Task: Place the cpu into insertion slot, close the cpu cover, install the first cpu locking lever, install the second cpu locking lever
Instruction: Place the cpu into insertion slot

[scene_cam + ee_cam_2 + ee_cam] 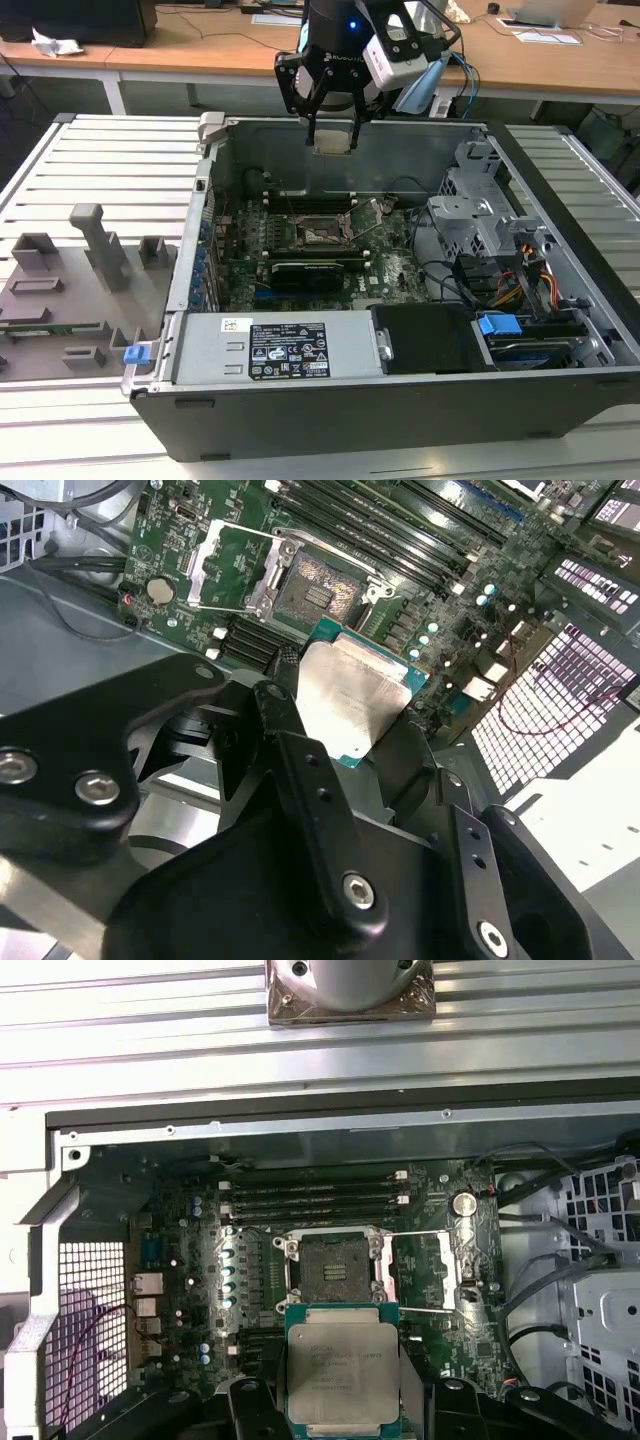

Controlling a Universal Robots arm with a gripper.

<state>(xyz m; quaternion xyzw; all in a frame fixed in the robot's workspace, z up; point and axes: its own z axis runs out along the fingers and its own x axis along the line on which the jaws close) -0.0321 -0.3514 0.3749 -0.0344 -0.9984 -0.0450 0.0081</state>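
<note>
The open grey metal computer case [400, 415] holds a green motherboard [400, 268]. The black arm gripper [333, 128] hangs above the case's far edge, pointing down. Its jaws pinch the cpu [342, 1365] by two opposite edges. The cpu is a flat square chip with a dull silver top on a green rim. It carries faint engraved lines that I cannot read.

The thin silver cpu cover [450, 1260] stands flipped open just beside the silver-framed insertion slot [335, 1265] – its pin field is bare.

A white-and-black label [288, 350] lies at the case's near edge.
</note>
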